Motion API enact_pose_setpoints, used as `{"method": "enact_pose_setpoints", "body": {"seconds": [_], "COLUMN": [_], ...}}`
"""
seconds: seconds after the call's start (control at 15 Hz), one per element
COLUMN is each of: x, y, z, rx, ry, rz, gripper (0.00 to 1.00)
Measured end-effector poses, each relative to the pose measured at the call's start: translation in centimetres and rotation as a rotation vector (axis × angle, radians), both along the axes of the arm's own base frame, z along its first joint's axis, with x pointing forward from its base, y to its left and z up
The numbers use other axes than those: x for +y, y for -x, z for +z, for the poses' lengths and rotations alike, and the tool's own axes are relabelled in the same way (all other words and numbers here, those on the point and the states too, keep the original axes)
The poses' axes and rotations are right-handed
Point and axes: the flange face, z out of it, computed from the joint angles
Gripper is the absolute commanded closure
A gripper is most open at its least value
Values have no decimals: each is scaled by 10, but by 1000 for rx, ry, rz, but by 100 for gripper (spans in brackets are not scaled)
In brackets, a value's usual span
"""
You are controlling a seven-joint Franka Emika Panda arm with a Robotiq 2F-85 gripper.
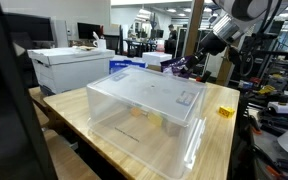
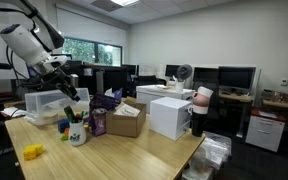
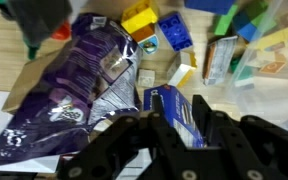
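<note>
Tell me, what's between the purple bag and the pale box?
Wrist view: a blue block and a cream block lie between the purple bag and the pale box.

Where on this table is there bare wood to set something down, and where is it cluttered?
The table is bare along its near edge, between the yellow toy and the white box, in front of the cardboard box. Crowded: purple bag, blocks and blue box packed together.

Office-cum-lab, this one: monitors [image 2: 234,76] lined up on desks [image 2: 236,97] along the far wall, panel lights [image 2: 119,3] overhead, a robot arm [image 2: 29,42] over a wooden table [image 2: 134,150] near left.
</note>
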Motion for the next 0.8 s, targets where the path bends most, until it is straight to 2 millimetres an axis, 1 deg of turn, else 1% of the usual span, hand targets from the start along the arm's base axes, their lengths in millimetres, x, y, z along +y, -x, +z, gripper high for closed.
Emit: {"method": "enact_pose_setpoints", "body": {"seconds": [0.13,0.33,0.47,0.67,0.8], "x": [-15,-37,-47,-48,-42], "y": [12,35,50,63,66], "z": [-7,-23,-34,-42,-43], "rx": [19,68,103,131,132], "ry": [47,121,168,210,222], "rz": [-14,-44,-53,-52,-36], "gripper": [25,11,3,0,0]}}
